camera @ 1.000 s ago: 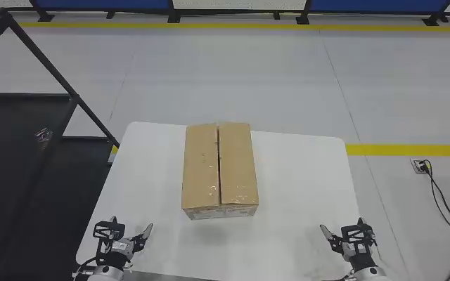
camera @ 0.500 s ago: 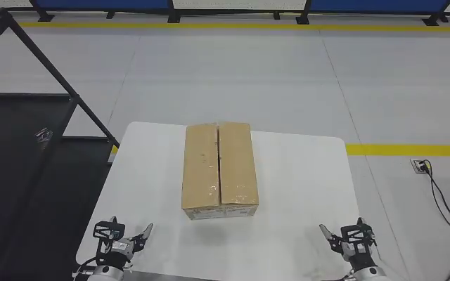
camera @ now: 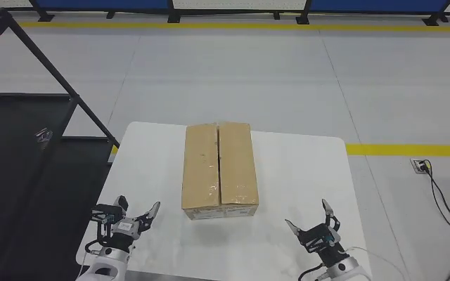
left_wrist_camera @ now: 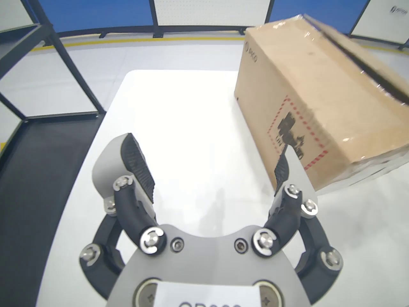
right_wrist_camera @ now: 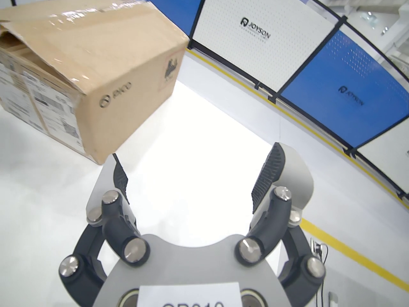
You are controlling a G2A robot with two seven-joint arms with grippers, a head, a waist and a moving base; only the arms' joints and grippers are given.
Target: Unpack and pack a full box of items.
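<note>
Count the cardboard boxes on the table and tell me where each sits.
1. The cardboard box sits at the middle of the white table, top flaps down; whatever is inside is hidden.

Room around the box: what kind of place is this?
Probably a robot lab or factory test hall: yellow lines on a bare floor, blue and white partition panels, and one white table holding a cardboard box.
</note>
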